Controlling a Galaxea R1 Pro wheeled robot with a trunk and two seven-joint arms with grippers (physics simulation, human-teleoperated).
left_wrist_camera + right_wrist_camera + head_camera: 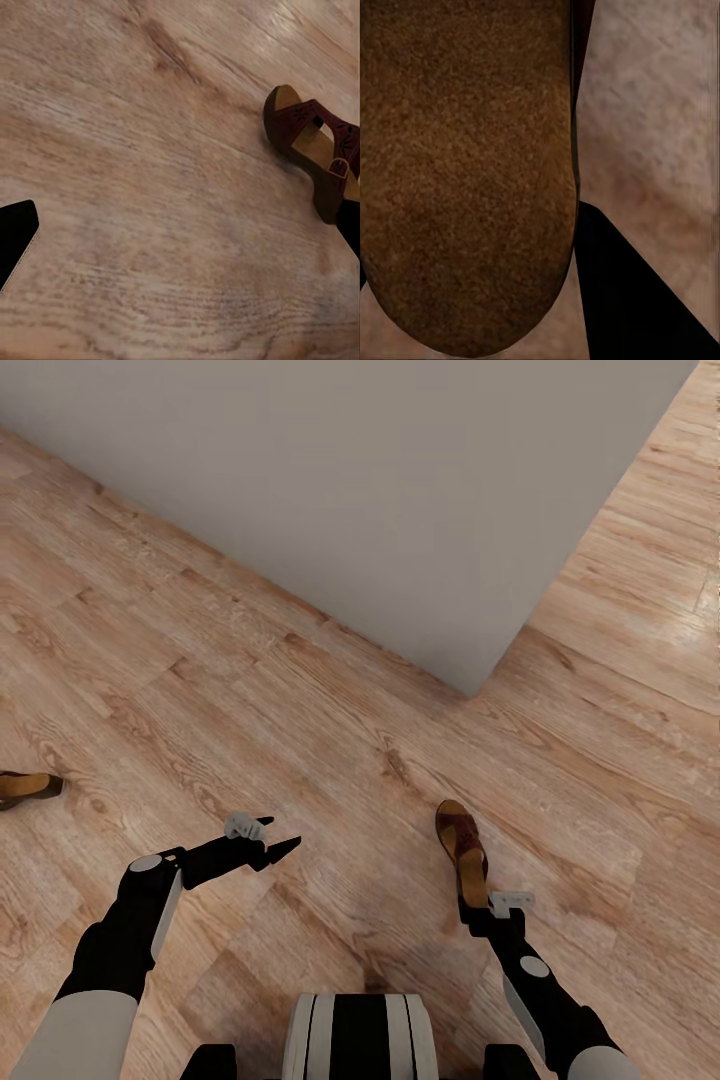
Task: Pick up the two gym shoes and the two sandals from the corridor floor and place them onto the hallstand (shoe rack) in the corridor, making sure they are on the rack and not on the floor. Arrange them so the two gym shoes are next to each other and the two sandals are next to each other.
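At the far left edge of my head view a second sandal (28, 787) lies on the corridor floor (330, 760), cut off by the frame, well apart from everything else. To the right of it, near me, my left pincer (272, 838) hangs above the wood planks with its dark fingers spread and nothing between them; in the left wrist view one black fingertip (15, 236) shows over bare floor. Beyond, a plain grey wall (400, 510) runs across the far side and ends at a corner, with more planking past it on the right. Right of centre and near me is the first sandal (462, 847), brown with a patterned strap and tan insole, its toe pointing away from me. My right pincer (487, 913) is at its heel end, touching it, pressed together on that heel. In the right wrist view the sandal's rough brown sole sits just in front of the camera, with one dark finger (637, 300) beside it. The left wrist view catches the same sandal from the side.
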